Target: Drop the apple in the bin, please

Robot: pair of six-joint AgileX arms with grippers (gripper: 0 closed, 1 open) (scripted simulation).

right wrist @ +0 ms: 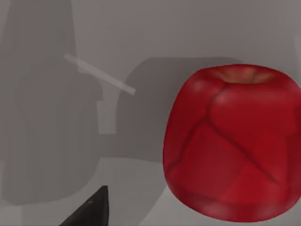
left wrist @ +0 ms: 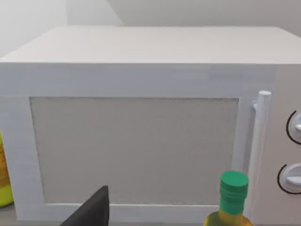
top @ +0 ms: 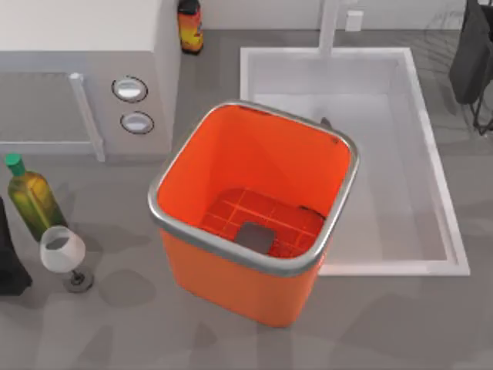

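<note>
Apple [right wrist: 233,143] sits big and close in my right wrist view, glossy red, paler patch at its end turned up. It rests on a grey surface [right wrist: 136,193]. One dark fingertip [right wrist: 91,209] of my right gripper shows at the frame edge, apart from the apple, not touching it. I can't tell if the right fingers are open or closed, but nothing is held.

Bin [top: 258,262] stands mid-surface in the top view, orange, silver rim, mouth open, gridded floor bare except for a grey patch. It sits just beside the white sink [top: 431,193], overlapping its front left corner. My right arm [top: 471,54] is out of the top view. I can't place the apple in the top view.

Step in hand, as I judge it: reach and grasp the apple with the right. To do it well: centre the fingers either side of the apple's widest part, come in level, close gently since it's round and slick and may roll. Then lift high enough to clear the rim before crossing over, and release above the middle of the bin.

Left arm idles by the microwave [left wrist: 141,141], green-capped bottle [left wrist: 230,202] near it. One dark fingertip [left wrist: 91,212] shows, state can't tell.
</note>
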